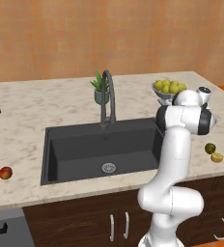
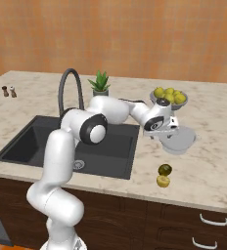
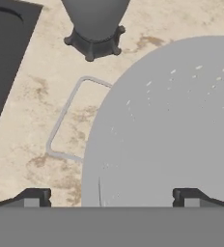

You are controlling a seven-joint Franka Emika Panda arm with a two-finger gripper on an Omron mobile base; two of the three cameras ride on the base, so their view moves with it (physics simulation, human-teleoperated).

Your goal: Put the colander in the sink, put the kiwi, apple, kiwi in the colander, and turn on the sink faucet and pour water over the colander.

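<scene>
On the marbled beige table, at 9 o'clock from the dark grey rectangular sink, sits the red-orange apple. Tall dark gooseneck faucet stands at the basin's 12 o'clock. At 3 o'clock of the sink rests the white perforated round colander; claw hovers just above its rim, fingers spread wide, holding nothing. Dark olive kiwi and yellowish kiwi touch, at the colander's 6 o'clock.
</scene>
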